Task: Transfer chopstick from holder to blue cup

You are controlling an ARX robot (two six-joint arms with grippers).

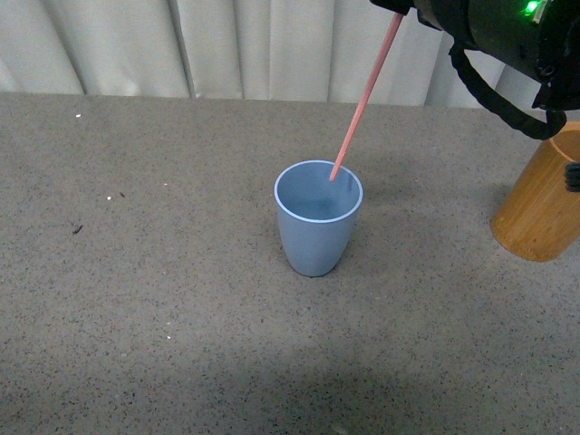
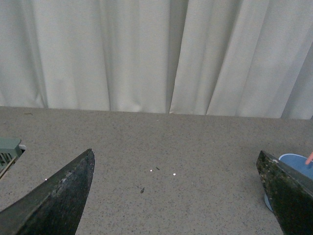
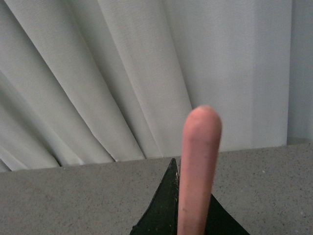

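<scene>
The right gripper (image 3: 188, 215) is clamped on the upper end of the chopstick (image 1: 362, 100), which slants down with its tip over the mouth of the blue cup (image 1: 317, 237). Salmon-pink, slim, straight: it looks light, stiff and likely slick, so a high pinch suits it. The holder (image 1: 542, 204) stands well apart on the worktop (image 1: 136, 299). The left gripper (image 2: 176, 196) hangs spread, empty.

Front looks down; wrists (both raised) face curtain (image 2: 146, 54).
</scene>
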